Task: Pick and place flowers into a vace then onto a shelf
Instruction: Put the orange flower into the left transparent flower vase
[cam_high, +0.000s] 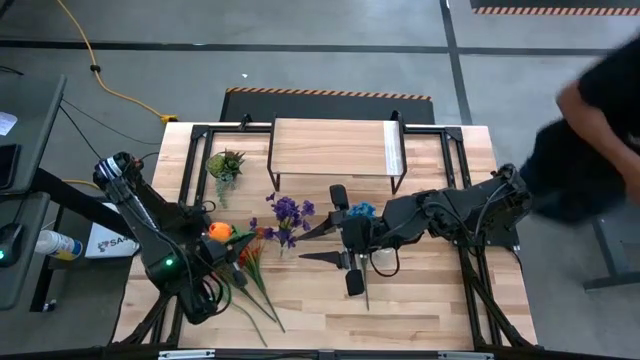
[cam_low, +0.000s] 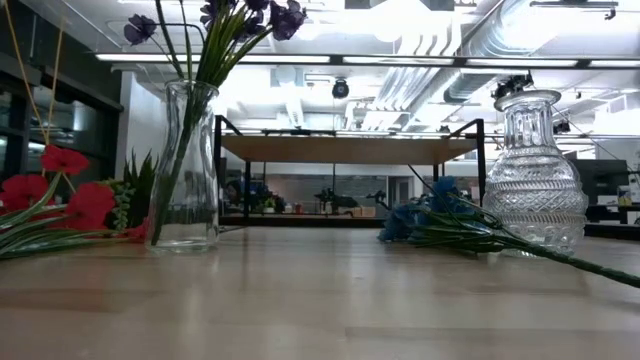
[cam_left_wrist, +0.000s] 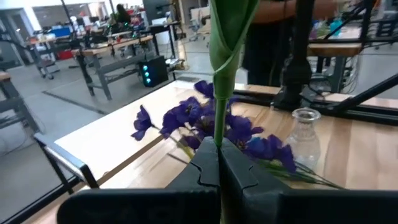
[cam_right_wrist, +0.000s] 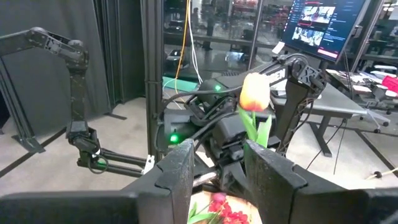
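L gripper (cam_high: 232, 252) sits over the worktop (cam_high: 430, 300) just beside the purple-flower vase (cam_low: 187, 170), on the L arm's side. Its jaws are together, clamped on a green stem (cam_left_wrist: 222, 74) (the wrist view shows the stem pinched right between the two dark fingers (cam_left_wrist: 199, 174) and rising straight up). The bloom on that stem is the orange flower (cam_high: 220, 231), w/ the L arm right behind it in the right wrist view.

R gripper (cam_high: 318, 243) is on the other side of the same vase, pointing toward it, high over the worktop. Its jaws are apart, w/ nothing between them; one finger points at the vase, the other lies further from the shelf.

Rest of the flowers: purple flowers (cam_low: 215, 25) stand upright in the vase; red flowers (cam_low: 60, 200) lie flat on the worktop near the L gripper, stems trailing toward the worktop's near edge; blue flowers (cam_low: 440, 215) lie on their side against a cut-glass vase (cam_low: 533, 185), which stands beneath the R arm.

Small spiky green plant (cam_high: 224, 166) stands near the shelf's L end. Shelf itself is at the far edge of the worktop. A person (cam_high: 590, 130) in dark clothes is beside the worktop past the R arm.
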